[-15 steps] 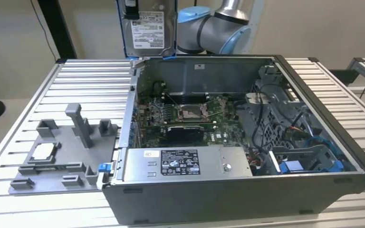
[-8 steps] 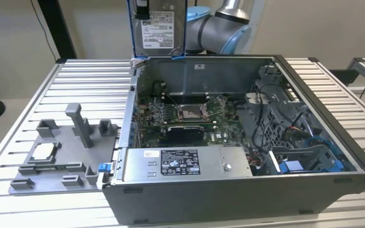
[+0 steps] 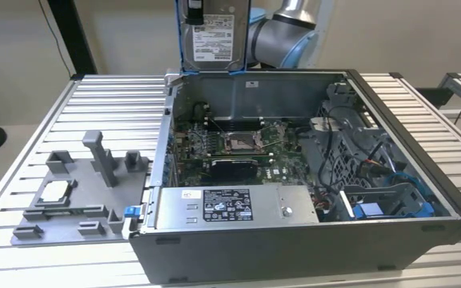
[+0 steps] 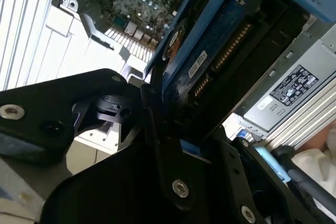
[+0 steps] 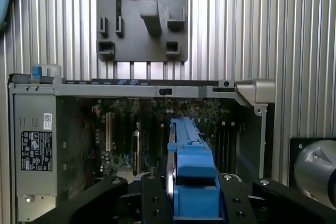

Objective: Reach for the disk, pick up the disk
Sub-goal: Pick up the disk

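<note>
On the exterior view's left of the open computer case (image 3: 295,252), a grey fixture plate (image 3: 70,201) lies flat on the slatted metal table (image 3: 102,96). A small square chip (image 3: 54,191) sits on the plate, well apart from the case.

Inside the case, a long grey metal box (image 3: 230,205) with a black-and-white label lies along the near wall. The motherboard (image 3: 239,144) lies on the case floor beyond it.

The disk (image 3: 212,39) hangs upright above the case's far wall, clear of the case and touching nothing in it. Its white label faces the exterior camera and its blue bracket runs down both sides. The gripper (image 5: 193,195) is pinching the disk. In the first wrist view the black fingers (image 5: 149,198) press against either side of the blue bracket, and the disk is seen edge-on over the case's open interior. In the second wrist view the disk's circuit-board face (image 4: 210,51) shows between the black gripper parts.

Toward the exterior view's right, the grey robot arm (image 3: 288,36) stands behind the case. Loose cables (image 3: 367,162) and a blue plastic part (image 3: 371,211) fill the case's right end.
</note>
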### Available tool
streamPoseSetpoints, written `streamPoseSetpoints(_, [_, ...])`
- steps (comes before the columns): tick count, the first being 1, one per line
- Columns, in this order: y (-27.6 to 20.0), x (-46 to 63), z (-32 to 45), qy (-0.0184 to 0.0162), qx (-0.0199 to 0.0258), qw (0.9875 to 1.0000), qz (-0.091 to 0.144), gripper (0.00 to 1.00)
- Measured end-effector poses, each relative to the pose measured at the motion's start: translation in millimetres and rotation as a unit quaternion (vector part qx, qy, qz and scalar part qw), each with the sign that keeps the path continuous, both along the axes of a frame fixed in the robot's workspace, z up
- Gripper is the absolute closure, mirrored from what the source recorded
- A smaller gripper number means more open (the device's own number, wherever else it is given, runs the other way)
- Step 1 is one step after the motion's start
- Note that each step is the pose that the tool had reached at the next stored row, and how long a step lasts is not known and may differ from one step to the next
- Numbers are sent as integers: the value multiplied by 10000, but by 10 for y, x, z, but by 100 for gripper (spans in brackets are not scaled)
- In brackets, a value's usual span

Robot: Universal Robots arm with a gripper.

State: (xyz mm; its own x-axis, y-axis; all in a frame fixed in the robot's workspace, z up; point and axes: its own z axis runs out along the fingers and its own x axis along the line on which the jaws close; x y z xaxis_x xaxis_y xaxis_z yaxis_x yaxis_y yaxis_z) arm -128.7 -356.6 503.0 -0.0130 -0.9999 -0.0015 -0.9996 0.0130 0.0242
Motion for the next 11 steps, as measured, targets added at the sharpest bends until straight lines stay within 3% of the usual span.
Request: streamPoseSetpoints(11, [0,283,0,0,0,10000,0,100])
